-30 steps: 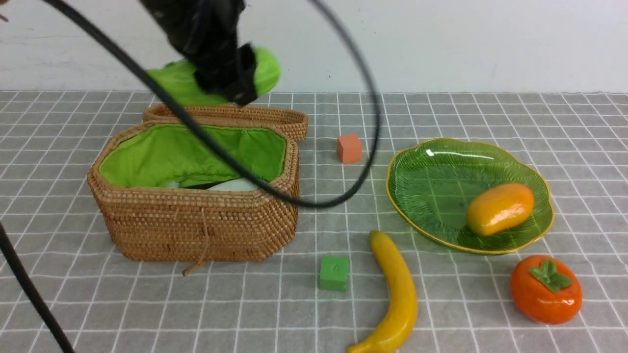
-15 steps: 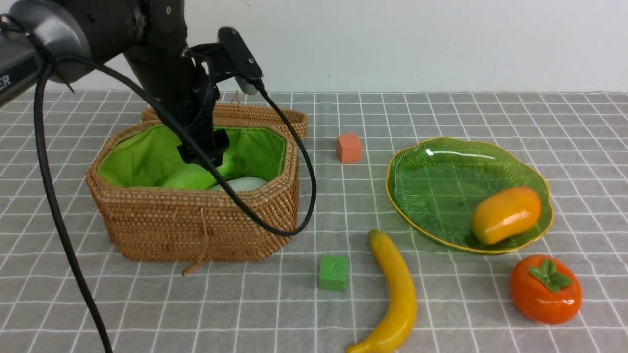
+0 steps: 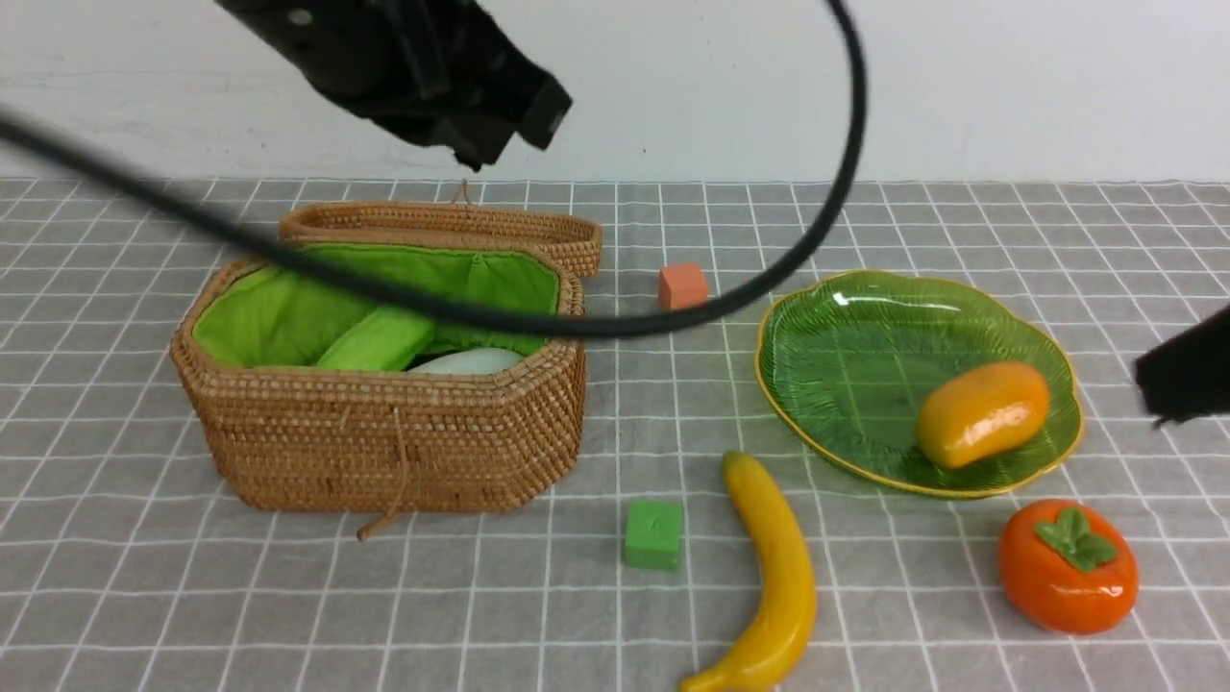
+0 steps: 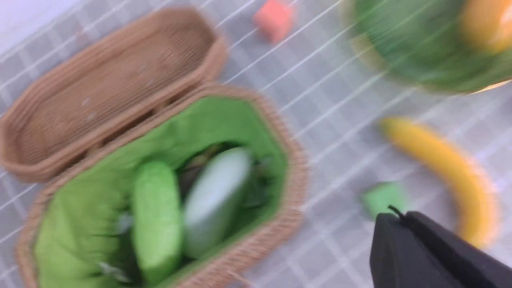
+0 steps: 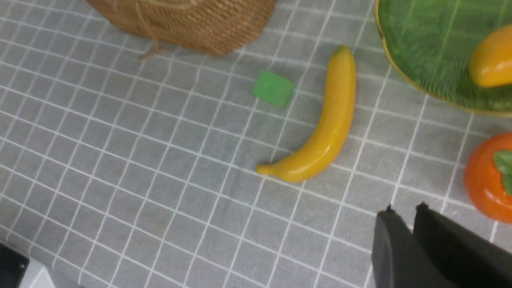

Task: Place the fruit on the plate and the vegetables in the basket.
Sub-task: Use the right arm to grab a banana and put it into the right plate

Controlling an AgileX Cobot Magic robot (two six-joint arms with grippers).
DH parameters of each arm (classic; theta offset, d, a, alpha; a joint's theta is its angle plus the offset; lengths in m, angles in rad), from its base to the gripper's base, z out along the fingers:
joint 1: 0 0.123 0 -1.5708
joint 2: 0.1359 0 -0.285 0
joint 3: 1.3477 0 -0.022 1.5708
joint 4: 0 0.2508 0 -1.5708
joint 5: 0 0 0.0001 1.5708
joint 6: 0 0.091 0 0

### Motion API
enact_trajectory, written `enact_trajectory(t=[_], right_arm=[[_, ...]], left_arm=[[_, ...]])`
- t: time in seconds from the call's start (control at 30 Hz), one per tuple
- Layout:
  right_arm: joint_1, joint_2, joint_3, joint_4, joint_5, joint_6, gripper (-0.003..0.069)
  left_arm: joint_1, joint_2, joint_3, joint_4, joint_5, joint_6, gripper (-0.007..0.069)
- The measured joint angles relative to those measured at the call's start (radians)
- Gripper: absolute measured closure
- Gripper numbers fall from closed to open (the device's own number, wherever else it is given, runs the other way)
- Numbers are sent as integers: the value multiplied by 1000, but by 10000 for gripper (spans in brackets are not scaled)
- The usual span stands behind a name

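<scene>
The wicker basket [image 3: 384,442] stands open at the left. The green cucumber [image 3: 375,338] and the white radish [image 3: 471,361] lie inside it; both also show in the left wrist view, the cucumber [image 4: 156,220] beside the radish [image 4: 216,200]. The eggplant is hidden. My left gripper [image 3: 500,125] is high above the basket's back edge, shut and empty [image 4: 394,218]. The mango [image 3: 980,413] lies on the green plate [image 3: 846,356]. The banana [image 3: 774,567] and the persimmon [image 3: 1069,565] lie on the cloth in front of the plate. My right gripper [image 3: 1182,380] hovers at the right edge, slightly open and empty [image 5: 405,211].
The basket's lid [image 3: 452,226] lies open behind it. A small orange cube [image 3: 683,285] sits between basket and plate. A small green cube [image 3: 654,534] sits left of the banana. A black cable [image 3: 577,322] arcs across the front view. A white wall stands behind.
My left gripper lowered the cucumber into the basket, let it go and rose out empty. My right gripper has come into view at the right edge.
</scene>
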Motion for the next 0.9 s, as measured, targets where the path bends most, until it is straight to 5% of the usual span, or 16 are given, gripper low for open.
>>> enact_trajectory(t=[0.2, 0.37, 0.7, 0.9], right_arm=[[200, 235, 0, -121, -40, 129, 573], [395, 433, 0, -309, -146, 370, 520], [356, 709, -1, -293, -378, 447, 244], [356, 823, -7, -278, -448, 447, 229]], left_arm=[[-31, -338, 374, -36, -87, -77, 638], [-32, -681, 795, -116, -281, -82, 638], [-32, -1016, 1108, -172, -437, -82, 638], [-32, -1032, 1110, -201, -444, -80, 638]])
